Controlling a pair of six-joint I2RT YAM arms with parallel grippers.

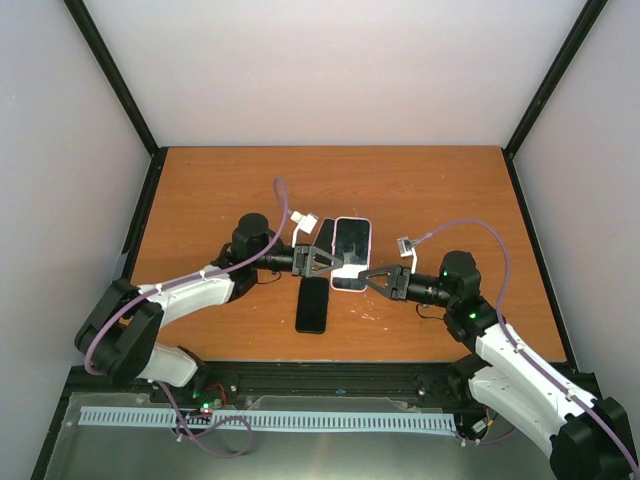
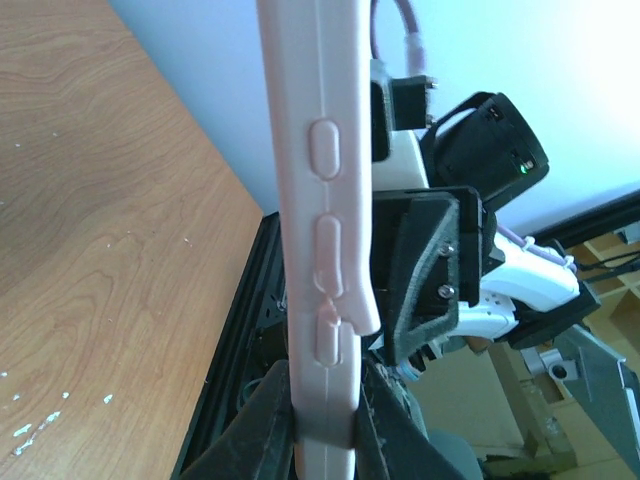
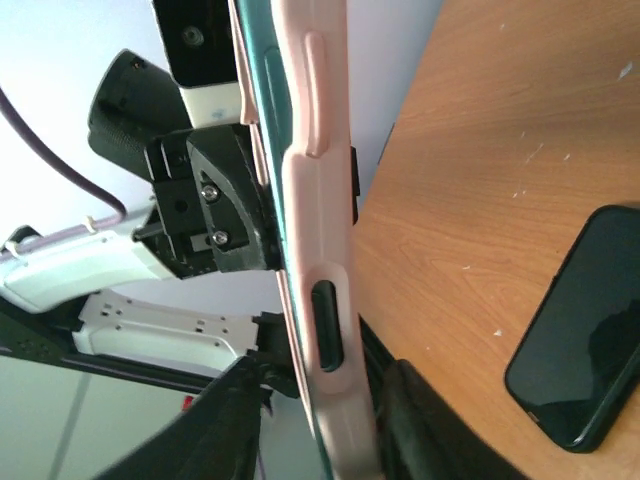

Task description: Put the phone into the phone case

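The pink phone case [image 1: 351, 248] hangs roughly level above the table's middle, its broad face dark. My left gripper [image 1: 325, 262] pinches its left side; in the left wrist view both fingers of that gripper [image 2: 325, 420] press flat on the case [image 2: 320, 200]. My right gripper [image 1: 368, 278] meets the case's near right corner. In the right wrist view the right gripper [image 3: 325, 372] straddles the case [image 3: 315, 230], its left finger standing off with a gap. The black phone [image 1: 312, 305] lies flat on the wood just below the case, also the phone [image 3: 580, 330] at the lower right.
The wooden table [image 1: 430, 200] is boxed in by white walls and black corner posts. A black rail [image 1: 330, 375] runs along the near edge by the arm bases. Purple cables [image 1: 470, 228] loop off both wrists.
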